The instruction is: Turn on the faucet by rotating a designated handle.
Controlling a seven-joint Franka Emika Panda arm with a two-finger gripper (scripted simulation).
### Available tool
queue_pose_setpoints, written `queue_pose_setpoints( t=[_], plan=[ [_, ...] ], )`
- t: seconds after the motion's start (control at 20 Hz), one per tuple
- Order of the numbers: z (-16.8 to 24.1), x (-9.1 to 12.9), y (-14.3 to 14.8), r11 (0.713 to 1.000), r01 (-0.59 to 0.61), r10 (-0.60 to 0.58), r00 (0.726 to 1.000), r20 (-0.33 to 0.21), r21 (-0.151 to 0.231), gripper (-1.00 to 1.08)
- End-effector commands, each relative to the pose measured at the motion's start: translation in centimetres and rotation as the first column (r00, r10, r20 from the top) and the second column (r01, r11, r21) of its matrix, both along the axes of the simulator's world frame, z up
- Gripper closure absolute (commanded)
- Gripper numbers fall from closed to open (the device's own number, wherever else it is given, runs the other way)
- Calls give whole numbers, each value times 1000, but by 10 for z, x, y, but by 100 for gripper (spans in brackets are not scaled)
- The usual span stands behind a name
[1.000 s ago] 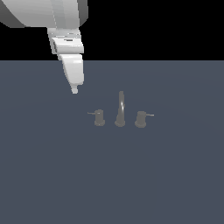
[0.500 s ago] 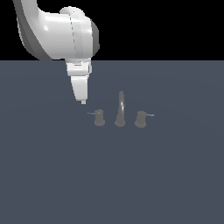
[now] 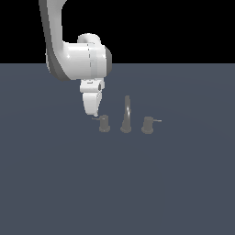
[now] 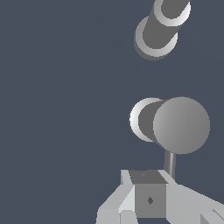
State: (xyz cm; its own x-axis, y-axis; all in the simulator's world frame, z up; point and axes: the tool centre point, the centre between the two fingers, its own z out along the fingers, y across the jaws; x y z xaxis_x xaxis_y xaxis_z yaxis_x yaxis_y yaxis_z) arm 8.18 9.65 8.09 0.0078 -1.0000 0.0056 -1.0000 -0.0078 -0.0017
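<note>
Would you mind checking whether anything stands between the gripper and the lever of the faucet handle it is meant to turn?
Nothing visible does. The gripper sits right at the tip of the handle's lever rod, with only bare floor around it. The spout and the other knob lie beyond the handle, away from the gripper.

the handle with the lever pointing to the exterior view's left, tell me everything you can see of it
The handle is a short, dull-grey, metal-looking cylindrical knob standing upright on a slightly wider base on the flat dark surface. A thin lever rod sticks out sideways toward the exterior view's left. It stands beside the tall spout, apart from it. The gripper hangs right at the rod's outer end; whether the fingers touch it cannot be told. In the wrist view its round top looks plain and smooth.
</note>
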Motion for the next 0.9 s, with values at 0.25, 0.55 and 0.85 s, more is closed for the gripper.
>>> queue_pose_setpoints(
  t=[0.25, 0.55, 0.85],
  plan=[
    [-16, 14, -9, 998, 67, -67, 998, -1, 4, 108],
    [-18, 15, -10, 997, 72, -72, 997, -2, 5, 108],
    [-17, 1, -1, 997, 72, -72, 997, -2, 5, 108]
  ],
)
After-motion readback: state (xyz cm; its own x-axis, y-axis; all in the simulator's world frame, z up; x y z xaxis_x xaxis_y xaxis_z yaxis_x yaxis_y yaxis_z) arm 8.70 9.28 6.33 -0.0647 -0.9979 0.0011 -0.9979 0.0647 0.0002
